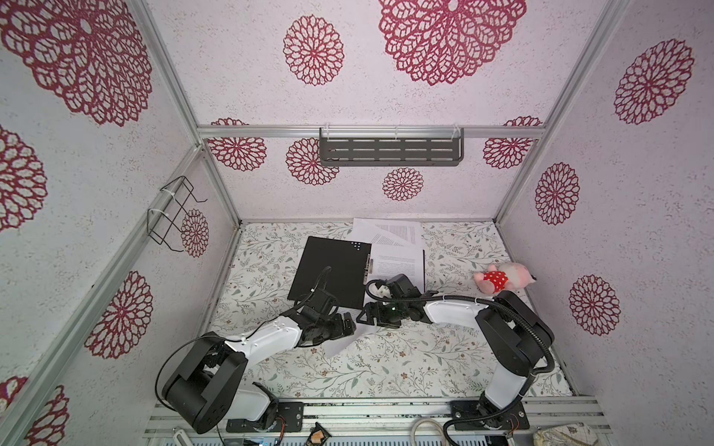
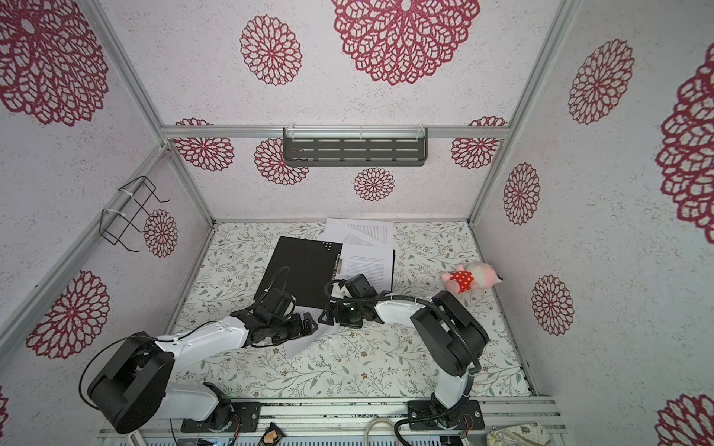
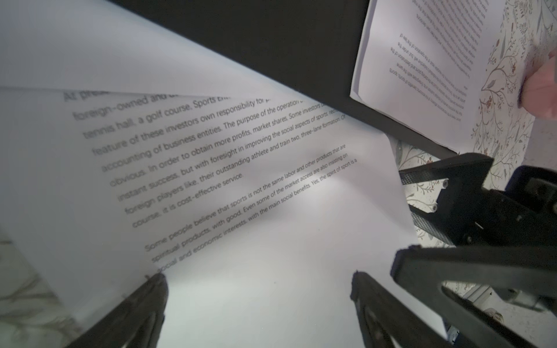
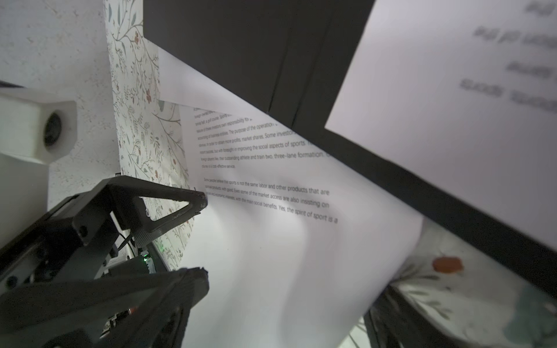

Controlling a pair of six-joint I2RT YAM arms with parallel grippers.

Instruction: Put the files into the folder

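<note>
Black card, inner face up: the folder (image 1: pixel 332 270) lies open flat toward the far middle of the table (image 1: pixel 386 367), metal clip along its spine. Filed so far, by appearance: a printed sheet (image 1: pixel 398 264) resting on the folder's right-hand leaf. Outstanding: further files (image 1: pixel 390 231) fanned on the table at the folder's far edge, overlapping its corner, and one loose sheet (image 3: pixel 271 241) at the near edge, its far part tucked beneath the folder, its near part slightly buckled. Left gripper (image 1: pixel 349 324): low over that near sheet, fingers apart, holding nothing; one tip sits at the sheet's edge, though actual contact cannot be told. Right gripper (image 1: pixel 364 314): just beside it and facing it across the same sheet, fingers apart, empty. Judged partway done: the near sheet and the far sheets remain to be laid inside. Sundry: pink soft toy (image 1: pixel 502 280), right side of the table, well apart.
</note>
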